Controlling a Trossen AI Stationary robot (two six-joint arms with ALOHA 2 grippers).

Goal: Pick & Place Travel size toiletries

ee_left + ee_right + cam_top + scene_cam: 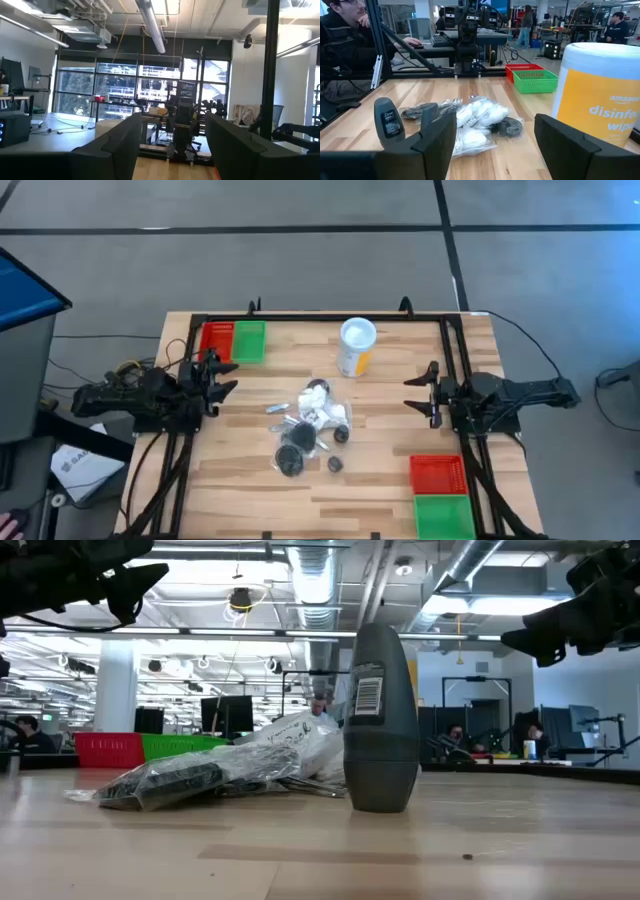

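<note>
Toiletries (310, 425) are heaped at the middle of the table (400, 395): white packets (472, 122), dark pucks in clear wrap (293, 450) and silvery tubes (277, 408); a small dark bottle (388, 123) is stood upright just beside the pile; a yellow canister (356, 347) is set farther back. The left gripper (228, 376) is held at the table's left edge with fingers spread and nothing grasped; the right gripper (415, 393) is held at the right edge, likewise spread and unladen. Red and green baskets (233, 341) are placed at the far left corner, another pair (440, 492) at the near right.
</note>
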